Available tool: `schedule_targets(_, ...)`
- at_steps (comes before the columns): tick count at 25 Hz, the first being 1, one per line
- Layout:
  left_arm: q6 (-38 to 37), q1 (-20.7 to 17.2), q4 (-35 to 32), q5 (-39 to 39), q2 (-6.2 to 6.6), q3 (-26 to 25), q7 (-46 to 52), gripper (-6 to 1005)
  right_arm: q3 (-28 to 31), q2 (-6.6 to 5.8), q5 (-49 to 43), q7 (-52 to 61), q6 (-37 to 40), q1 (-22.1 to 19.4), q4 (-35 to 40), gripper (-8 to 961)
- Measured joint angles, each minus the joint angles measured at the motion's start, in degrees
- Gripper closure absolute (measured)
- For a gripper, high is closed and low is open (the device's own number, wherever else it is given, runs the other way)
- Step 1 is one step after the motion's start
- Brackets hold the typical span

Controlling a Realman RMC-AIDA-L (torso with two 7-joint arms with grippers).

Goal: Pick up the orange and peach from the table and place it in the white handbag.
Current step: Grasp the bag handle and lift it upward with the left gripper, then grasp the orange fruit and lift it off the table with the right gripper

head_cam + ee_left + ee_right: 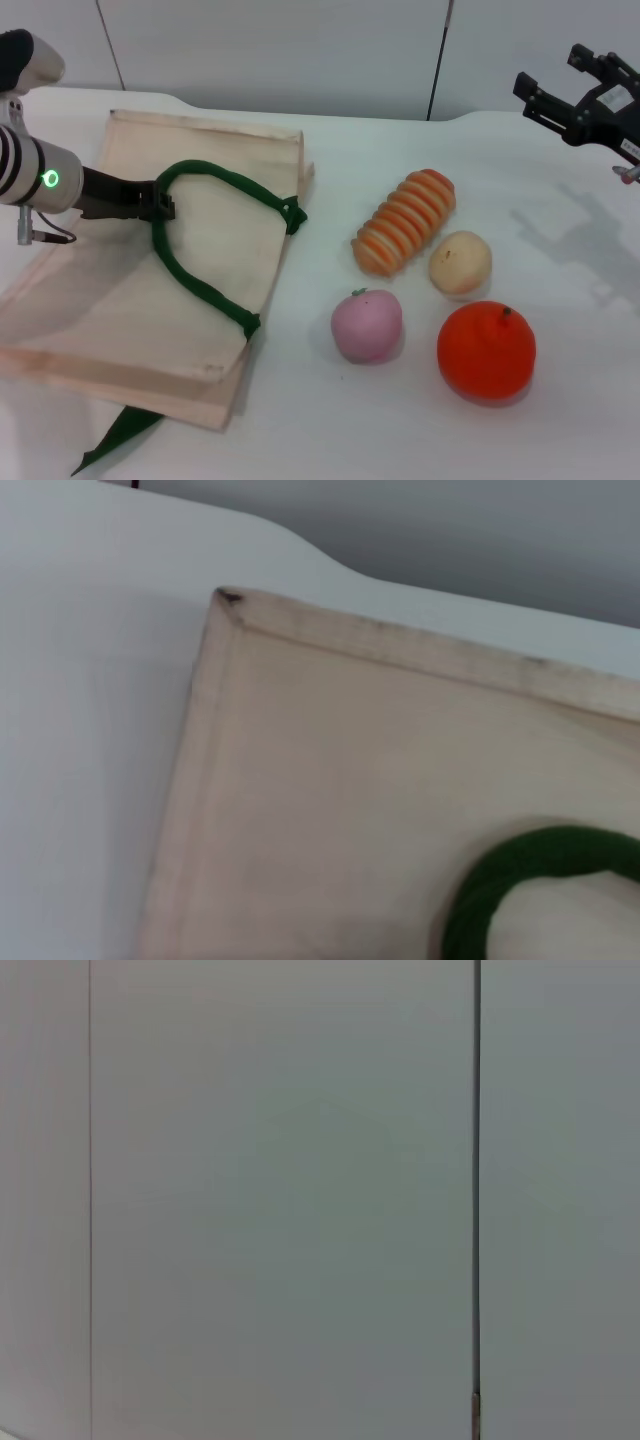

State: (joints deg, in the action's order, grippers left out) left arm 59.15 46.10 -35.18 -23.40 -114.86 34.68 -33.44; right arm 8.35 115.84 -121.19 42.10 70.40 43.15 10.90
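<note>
The white handbag (120, 290) lies flat on the table's left side, and its cloth fills about half of the left wrist view (360, 800). My left gripper (163, 208) reaches over the bag from the left and is closing on the dark green handle (200, 280), with a piece of that handle (520, 875) also in the left wrist view. The orange (486, 351) sits near the front right. The pink peach (367, 325) rests just left of it. My right gripper (552, 72) hangs open high at the far right, well away from both fruits.
A ridged orange-and-cream striped item (405, 222) and a pale tan ball (460, 262) lie behind the peach and orange. A green tab (115, 438) sticks out from the bag's front corner. The right wrist view shows only a grey wall.
</note>
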Motion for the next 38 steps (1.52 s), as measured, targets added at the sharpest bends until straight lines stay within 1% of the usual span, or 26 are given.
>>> schedule_targets(7,-0.1,-0.5,-0.3,0.0,-0.02,0.0,-0.4,845,0.0,0.0,0.0,0.0,0.0,-0.1,0.0,97)
schedule_targets(13,-0.4,-0.8,-0.3,-1.3,-0.12,-0.8,-2.8,875,0.0,0.0,0.0,0.0,-0.1,-0.2,0.0,105)
schedule_targets(17,0.2,-2.5,-0.8,-9.5,0.03,-1.2,-7.6,875,0.0,0.0,0.0,0.0,-0.3,-0.5,0.0,111)
schedule_targets(19,1.4,-3.8,-1.0,-15.1,0.51,-1.2,-10.4,874,0.0,0.0,0.0,0.0,-0.3,-0.5,0.1,114)
schedule_targets(24,6.5,-6.4,-0.6,-28.1,2.45,-1.2,-17.7,874,0.0,0.0,0.0,0.0,-0.2,-0.6,0.0,121)
schedule_targets(29,11.0,-8.8,0.2,-38.6,3.48,-1.2,-24.2,873,-0.8,-0.05,-0.6,0.4,0.9,-0.6,0.1,128)
schedule_targets(33,14.0,-10.2,2.6,-46.9,4.59,-1.2,-29.7,873,-1.5,-0.17,-3.5,0.9,5.9,-1.0,0.8,133)
schedule_targets(38,16.8,-11.1,4.7,-53.4,5.35,-1.7,-34.3,876,-1.5,-0.26,-9.6,5.1,12.5,-0.8,5.1,140)
